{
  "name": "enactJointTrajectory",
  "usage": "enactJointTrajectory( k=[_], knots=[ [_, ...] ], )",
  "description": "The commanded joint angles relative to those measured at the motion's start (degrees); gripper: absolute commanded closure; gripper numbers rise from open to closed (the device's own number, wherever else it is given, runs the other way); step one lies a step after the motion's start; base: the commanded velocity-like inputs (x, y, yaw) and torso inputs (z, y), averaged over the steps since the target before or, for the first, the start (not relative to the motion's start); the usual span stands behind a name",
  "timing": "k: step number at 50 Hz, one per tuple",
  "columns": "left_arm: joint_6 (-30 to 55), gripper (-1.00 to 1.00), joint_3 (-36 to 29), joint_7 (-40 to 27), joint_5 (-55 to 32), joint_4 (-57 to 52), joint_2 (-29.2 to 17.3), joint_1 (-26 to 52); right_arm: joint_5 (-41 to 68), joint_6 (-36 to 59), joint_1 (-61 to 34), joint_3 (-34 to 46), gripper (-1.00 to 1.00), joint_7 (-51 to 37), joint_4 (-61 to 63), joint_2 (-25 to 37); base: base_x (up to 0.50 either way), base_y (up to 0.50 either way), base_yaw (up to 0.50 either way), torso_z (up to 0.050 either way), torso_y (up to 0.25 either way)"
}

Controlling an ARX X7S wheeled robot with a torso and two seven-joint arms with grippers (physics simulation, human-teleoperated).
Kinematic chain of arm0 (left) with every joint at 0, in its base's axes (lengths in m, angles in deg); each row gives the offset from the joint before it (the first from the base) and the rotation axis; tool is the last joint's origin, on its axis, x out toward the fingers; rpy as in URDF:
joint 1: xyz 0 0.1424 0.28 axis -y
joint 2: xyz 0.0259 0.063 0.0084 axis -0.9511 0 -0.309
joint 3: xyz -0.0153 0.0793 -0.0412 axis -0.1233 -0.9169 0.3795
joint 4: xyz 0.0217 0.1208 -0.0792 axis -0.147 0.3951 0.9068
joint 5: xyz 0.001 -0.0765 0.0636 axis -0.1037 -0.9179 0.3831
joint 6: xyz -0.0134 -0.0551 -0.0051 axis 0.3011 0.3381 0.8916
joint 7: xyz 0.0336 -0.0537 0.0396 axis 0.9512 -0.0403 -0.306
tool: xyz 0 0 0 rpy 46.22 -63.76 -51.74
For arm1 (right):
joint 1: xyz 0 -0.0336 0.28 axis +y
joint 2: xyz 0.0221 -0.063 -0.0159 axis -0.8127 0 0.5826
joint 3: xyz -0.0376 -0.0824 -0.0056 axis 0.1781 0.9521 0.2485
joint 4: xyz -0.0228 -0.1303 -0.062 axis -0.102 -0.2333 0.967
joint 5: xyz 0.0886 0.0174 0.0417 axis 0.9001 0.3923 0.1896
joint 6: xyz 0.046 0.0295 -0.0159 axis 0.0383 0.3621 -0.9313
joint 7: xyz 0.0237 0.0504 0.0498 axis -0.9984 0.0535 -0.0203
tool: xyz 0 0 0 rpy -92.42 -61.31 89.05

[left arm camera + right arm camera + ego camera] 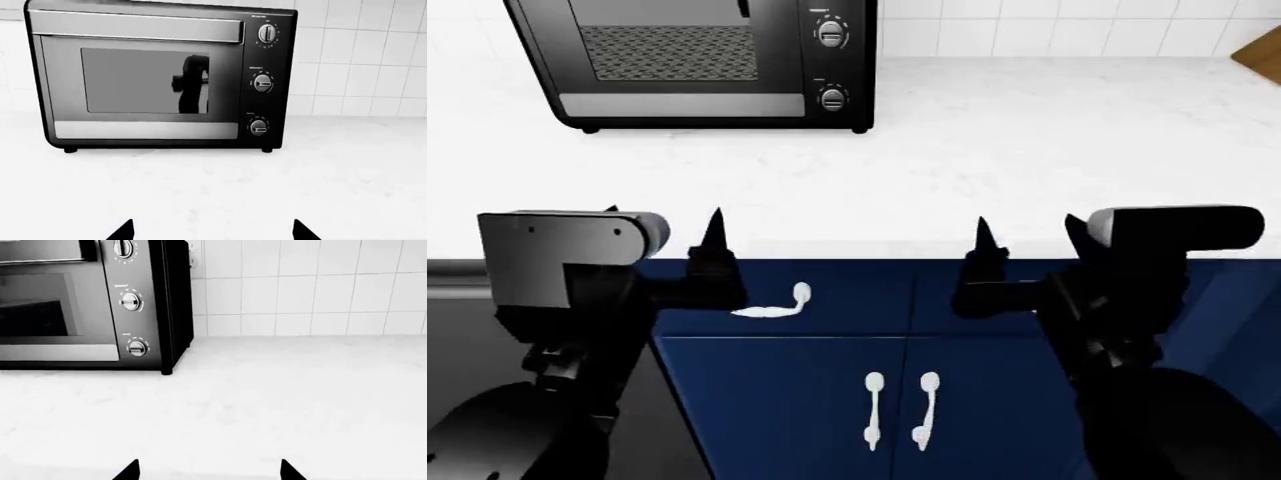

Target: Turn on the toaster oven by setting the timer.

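The white stone-look countertop (1054,150) carries the large black box-shaped toaster oven (694,60) with glass door, standing at about 11 o'clock in the head view, against the white tiled wall (1068,25) and well apart from both arms. The long silver bar handle (137,27) runs across the door top; three round knobs stack on the panel beside it: upper knob (267,33), middle knob (263,82), lowest knob (259,126). The labels are too small to read, so confirm which knob is the timer before committing. The left gripper (710,262) and right gripper (985,268) hover at the counter edge above the blue cabinet doors (894,400), fingers spread and released, holding nothing. Approach square to the panel, pinch the knob across its ridge, and rotate without pushing the oven backward.
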Motion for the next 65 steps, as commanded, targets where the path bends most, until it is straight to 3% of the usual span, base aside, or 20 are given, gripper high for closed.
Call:
enactJointTrajectory(
  k=[1,14,35,50,54,65],
  knots=[
    [11.1,-1.0,5.3,-1.3,-3.7,-3.6,-0.5,11.0,2.6,10.7,-12.8,-4.2,-1.0,-2.9,1.3,-1.3,0.0,0.0,0.0,0.0,0.0],
    [12.3,-1.0,5.0,-3.5,-3.9,2.7,-1.7,16.5,2.4,9.0,-18.0,-2.9,-1.0,-4.7,-4.1,-1.1,0.0,0.0,0.0,0.0,0.0],
    [8.8,-1.0,3.2,-5.0,-4.5,6.8,-3.2,18.5,2.4,6.8,-20.8,-2.1,-1.0,-6.1,-9.0,-0.9,0.0,0.0,0.0,0.0,0.0],
    [8.3,-1.0,2.9,-5.3,-5.8,5.9,-3.1,17.2,3.6,4.0,-18.2,-2.4,-1.0,-5.4,-8.5,-0.3,0.0,0.0,0.0,0.0,0.0],
    [4.2,-1.0,2.9,-4.8,-5.9,2.9,-2.8,11.1,2.4,-5.0,-10.9,-0.9,-1.0,-3.0,-6.4,0.8,0.0,0.0,0.0,0.0,0.0],
    [4.0,-1.0,2.8,-5.2,-6.4,3.0,-3.1,11.0,2.8,-5.3,-10.8,-0.8,-1.0,-3.3,-6.6,1.1,0.0,0.0,0.0,0.0,0.0]
  ],
)
